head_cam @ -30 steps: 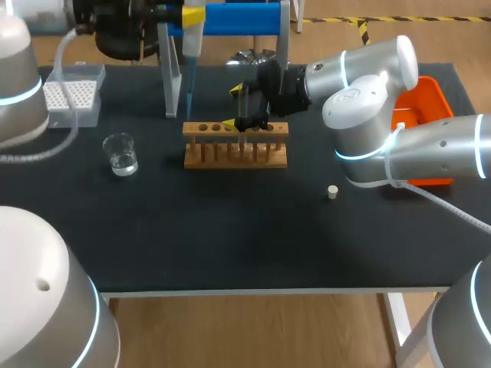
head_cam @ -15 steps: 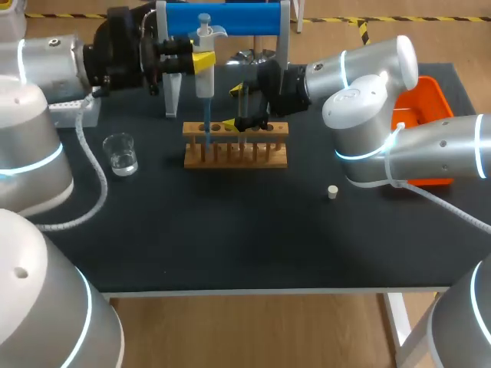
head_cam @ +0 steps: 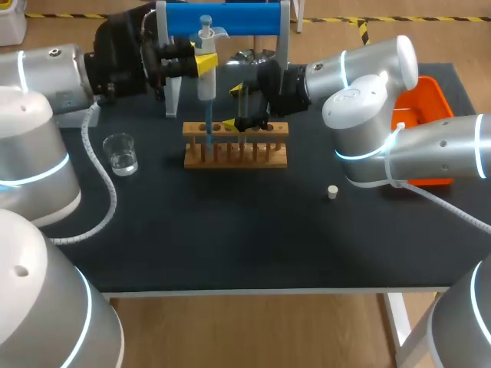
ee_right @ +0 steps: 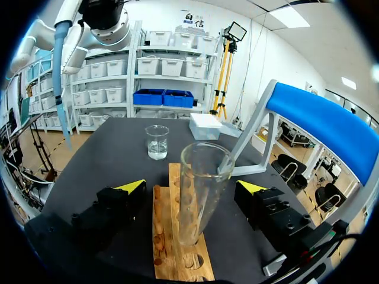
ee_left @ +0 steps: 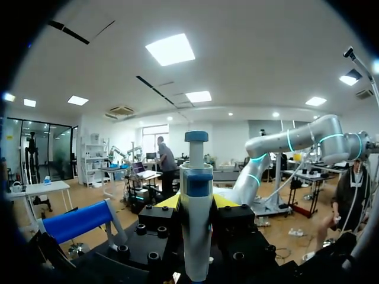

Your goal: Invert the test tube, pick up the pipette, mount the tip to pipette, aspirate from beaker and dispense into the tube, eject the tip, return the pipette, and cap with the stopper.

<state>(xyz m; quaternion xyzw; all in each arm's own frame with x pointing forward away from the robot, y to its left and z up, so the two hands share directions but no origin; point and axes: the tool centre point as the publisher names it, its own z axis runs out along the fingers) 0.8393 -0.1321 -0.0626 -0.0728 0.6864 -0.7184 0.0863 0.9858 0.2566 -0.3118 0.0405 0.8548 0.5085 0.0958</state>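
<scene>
wooden rack (head_cam: pixel 235 146) with tube (ee_right: pixel 201 160) upright in it
left gripper (head_cam: pixel 198 63) clamped on pipette (head_cam: pixel 206 84); right gripper (ee_right: pixel 190 188) wide around tube, not touching; beaker (head_cam: pixel 120 153) beside rack.

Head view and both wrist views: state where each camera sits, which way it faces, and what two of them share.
Head view: above and behind the robot, looking down on the table; left gripper and right gripper both show.
Left wrist view: on the left wrist, facing the room; left gripper shut on the pipette.
Right wrist view: on the right wrist, facing along the rack toward the beaker; right gripper open around the test tube.
Shared: head and right wrist views both show rack, beaker.
</scene>
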